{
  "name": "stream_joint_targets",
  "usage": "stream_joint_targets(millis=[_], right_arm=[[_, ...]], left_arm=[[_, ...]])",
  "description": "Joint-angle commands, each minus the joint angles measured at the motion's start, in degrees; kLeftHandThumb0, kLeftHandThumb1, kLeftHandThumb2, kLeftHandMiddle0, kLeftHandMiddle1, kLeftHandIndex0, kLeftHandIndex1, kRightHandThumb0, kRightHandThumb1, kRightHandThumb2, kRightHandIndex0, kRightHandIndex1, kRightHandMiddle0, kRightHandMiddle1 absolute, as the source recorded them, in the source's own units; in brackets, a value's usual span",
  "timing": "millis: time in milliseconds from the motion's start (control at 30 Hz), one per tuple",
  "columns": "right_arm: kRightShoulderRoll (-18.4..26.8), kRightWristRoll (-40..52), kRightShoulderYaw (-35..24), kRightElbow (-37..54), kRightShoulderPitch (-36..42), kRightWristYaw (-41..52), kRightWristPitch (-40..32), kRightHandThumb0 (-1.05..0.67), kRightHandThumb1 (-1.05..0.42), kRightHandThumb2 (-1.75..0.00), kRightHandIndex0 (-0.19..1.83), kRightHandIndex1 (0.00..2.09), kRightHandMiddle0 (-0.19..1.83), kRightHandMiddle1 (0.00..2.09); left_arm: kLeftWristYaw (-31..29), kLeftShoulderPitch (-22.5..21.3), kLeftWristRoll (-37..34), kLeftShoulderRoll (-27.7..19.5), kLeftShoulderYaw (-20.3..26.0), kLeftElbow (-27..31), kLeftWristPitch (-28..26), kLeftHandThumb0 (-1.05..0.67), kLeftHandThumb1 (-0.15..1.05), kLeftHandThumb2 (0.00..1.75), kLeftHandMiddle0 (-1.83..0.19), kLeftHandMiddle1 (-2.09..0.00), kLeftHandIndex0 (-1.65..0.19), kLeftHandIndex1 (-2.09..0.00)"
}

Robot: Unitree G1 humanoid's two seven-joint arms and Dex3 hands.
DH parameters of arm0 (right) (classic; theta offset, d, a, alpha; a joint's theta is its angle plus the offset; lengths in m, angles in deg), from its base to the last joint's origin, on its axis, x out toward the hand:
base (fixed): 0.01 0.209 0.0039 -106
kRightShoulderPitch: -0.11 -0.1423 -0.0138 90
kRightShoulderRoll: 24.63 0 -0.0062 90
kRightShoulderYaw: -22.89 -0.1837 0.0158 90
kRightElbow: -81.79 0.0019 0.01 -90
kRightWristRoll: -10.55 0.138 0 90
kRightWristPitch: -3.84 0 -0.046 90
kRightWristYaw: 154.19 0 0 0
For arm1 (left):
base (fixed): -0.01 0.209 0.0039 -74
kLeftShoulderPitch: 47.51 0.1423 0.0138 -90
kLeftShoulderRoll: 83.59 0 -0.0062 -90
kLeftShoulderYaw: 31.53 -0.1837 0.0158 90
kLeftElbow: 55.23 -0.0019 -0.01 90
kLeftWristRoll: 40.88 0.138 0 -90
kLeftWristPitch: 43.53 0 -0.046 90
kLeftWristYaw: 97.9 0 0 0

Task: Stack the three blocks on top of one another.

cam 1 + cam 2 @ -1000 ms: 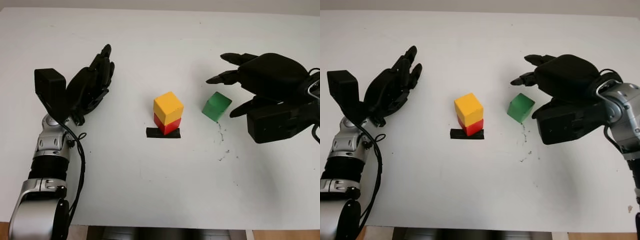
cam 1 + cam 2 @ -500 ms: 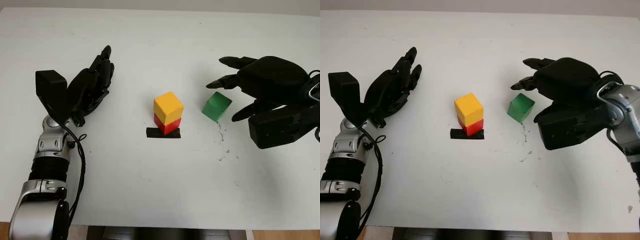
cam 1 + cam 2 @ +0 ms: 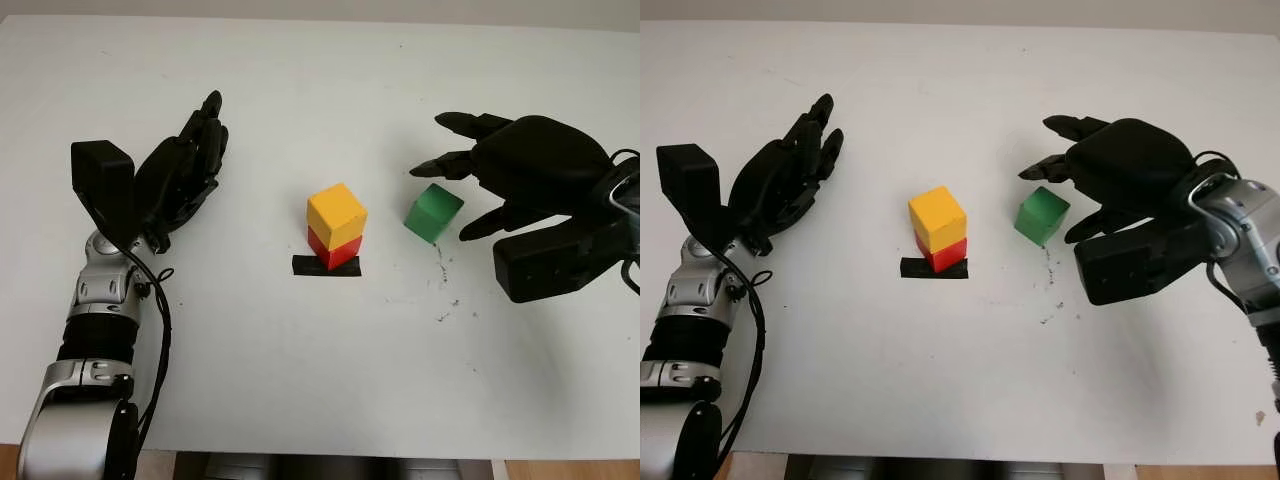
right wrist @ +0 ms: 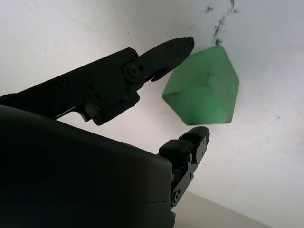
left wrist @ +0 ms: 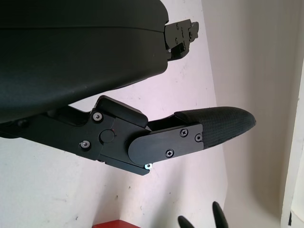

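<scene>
Right hand (image 3: 520,175) has crept in a bit closer to the green block (image 3: 433,212), fingers wide on either side of it, not gripping yet. Yellow block (image 3: 336,213) sits on the red block (image 3: 334,250) mid-counter (image 3: 320,380), just left of the green one. Left hand (image 3: 180,180) hangs open well off to the left.

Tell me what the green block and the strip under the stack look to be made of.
Green block: probably painted wood or matte plastic, with flat, even-coloured faces, crisp edges and no shine. Black strip beneath the red block: likely tape, thin, flat and dull on the white table.
</scene>
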Motion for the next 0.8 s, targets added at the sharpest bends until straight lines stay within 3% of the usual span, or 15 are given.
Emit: stream_joint_targets(millis=[0, 567, 767], right_arm=[[0.07, -0.14, 0.19, -0.29, 0.38, -0.55, 0.63, -0.49, -0.84, -0.05, 0.14, 0.08, 0.57, 0.14], [-1.42, 0.39, 0.46, -2.59, 0.66, -4.0, 3.84, -0.45, -0.82, -0.06, 0.18, 0.07, 0.65, 0.16], [-1.21, -1.1, 0.49, -5.18, 0.25, -9.49, 7.1, -0.39, -0.86, -0.06, 0.28, 0.09, 0.87, 0.36]], left_arm=[[0.0, 0.71, -0.34, 0.11, 0.27, 1.67, 0.03, -0.86, 1.05, 0.65, 0.19, 0.0, 0.19, 0.0], [0.3, 1.08, 0.1, 0.18, -0.07, 1.57, 0.71, -0.85, 1.05, 0.65, 0.19, 0.0, 0.19, 0.0], [0.57, 1.04, 0.3, 0.17, -0.26, 1.83, 0.32, -0.85, 1.05, 0.65, 0.19, 0.0, 0.19, 0.0]])
